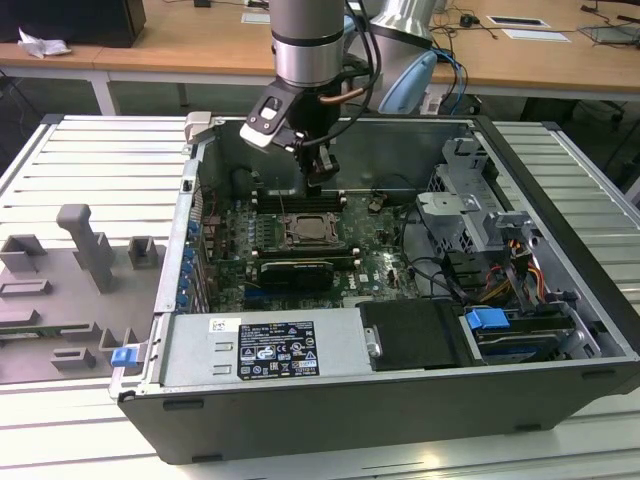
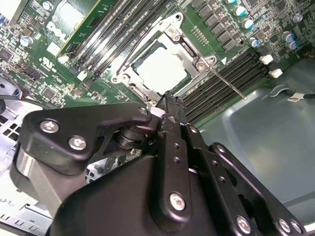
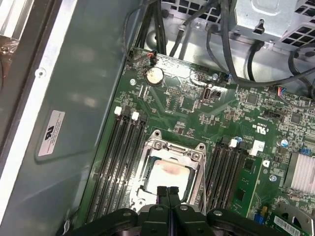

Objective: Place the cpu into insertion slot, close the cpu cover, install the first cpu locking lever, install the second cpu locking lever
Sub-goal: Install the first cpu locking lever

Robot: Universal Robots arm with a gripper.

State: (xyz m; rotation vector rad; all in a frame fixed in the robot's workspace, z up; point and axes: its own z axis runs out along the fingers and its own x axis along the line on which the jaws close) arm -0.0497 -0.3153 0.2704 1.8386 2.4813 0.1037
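Observation:
The cpu (image 3: 166, 173) lies flat in the insertion slot (image 1: 308, 231), its pale metal face showing through the window of the cpu cover (image 3: 173, 146). The cover lies down over the socket in both wrist views, with the cpu (image 2: 161, 67) framed by the cover (image 2: 183, 45). A thin locking lever (image 2: 227, 83) sticks out from the socket's corner over the black memory slots. My gripper (image 1: 318, 184) hangs just above the socket's edge, shut with nothing between its fingers; the joined tips (image 3: 167, 190) sit at the socket's rim, as the second wrist view also shows for the gripper (image 2: 170, 96).
The open computer case (image 1: 560, 200) encloses the green board. Black memory slots (image 3: 123, 152) flank the socket on both sides. A black card (image 1: 295, 272), a silver power supply (image 1: 265, 345), a drive cage (image 1: 465, 200) and loose cables (image 1: 440, 270) surround it. Grey fixtures (image 1: 85, 245) stand outside.

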